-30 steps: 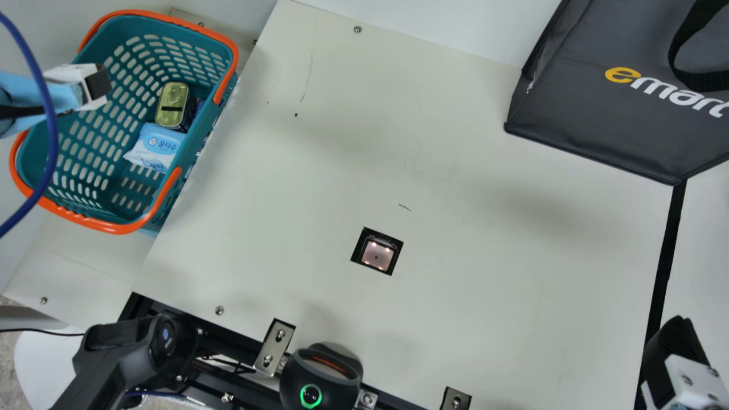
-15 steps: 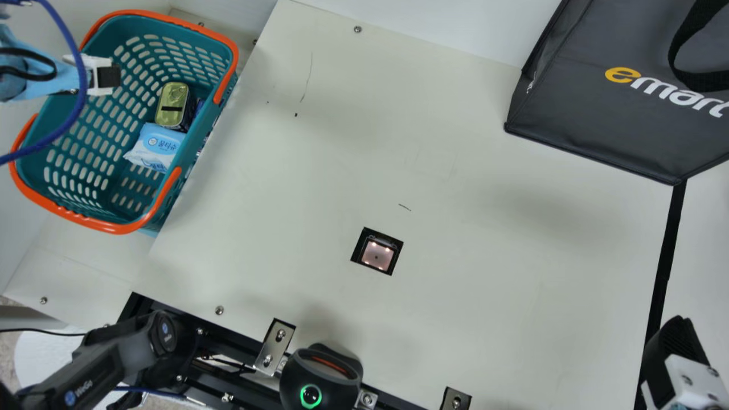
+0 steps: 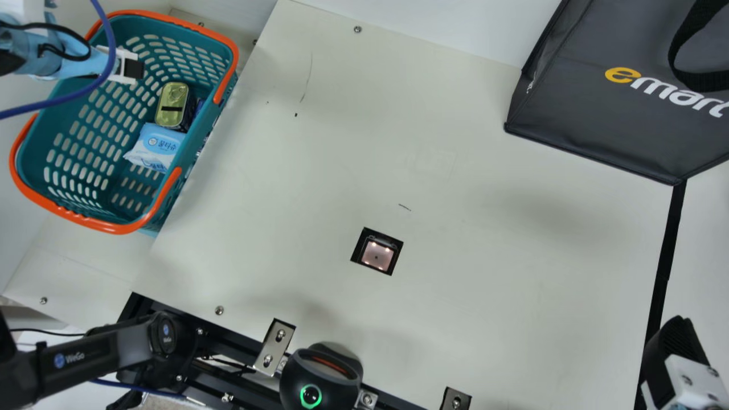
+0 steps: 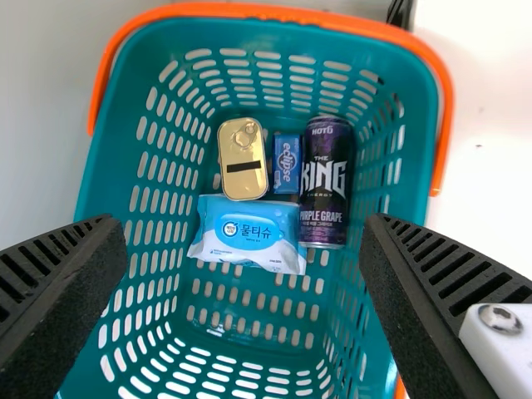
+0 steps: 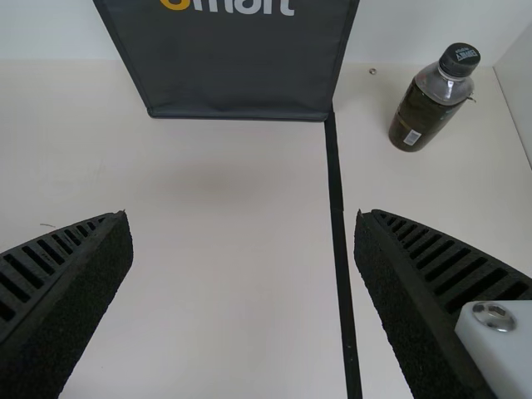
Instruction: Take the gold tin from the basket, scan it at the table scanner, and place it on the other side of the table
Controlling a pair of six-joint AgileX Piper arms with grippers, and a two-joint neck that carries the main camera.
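progress is at the picking stage, by my reading: gold tin (image 3: pixel 172 105) lies in the basket (image 3: pixel 122 229), ring-pull side up, right beside a packet of wipes (image 4: pixel 249 234), and neither claw has hold of it. left claw (image 4: pixel 243 224) is spread wide over the basket with nothing between its fingers. right claw (image 5: pixel 243 218) is wide and empty too, at the right side of the worktop (image 3: pixel 484 273). what's left is nearly everything: grip the tin, lift it out, show it to the scanner (image 3: pixel 377 254), then set it down on the other side.

against the earlier main views, the left claw has moved further in over the basket and nearer the tin, and the arm's dark link (image 3: pixel 102 353) has swung with it. tin, wipes, basket and right claw sit just as they did.
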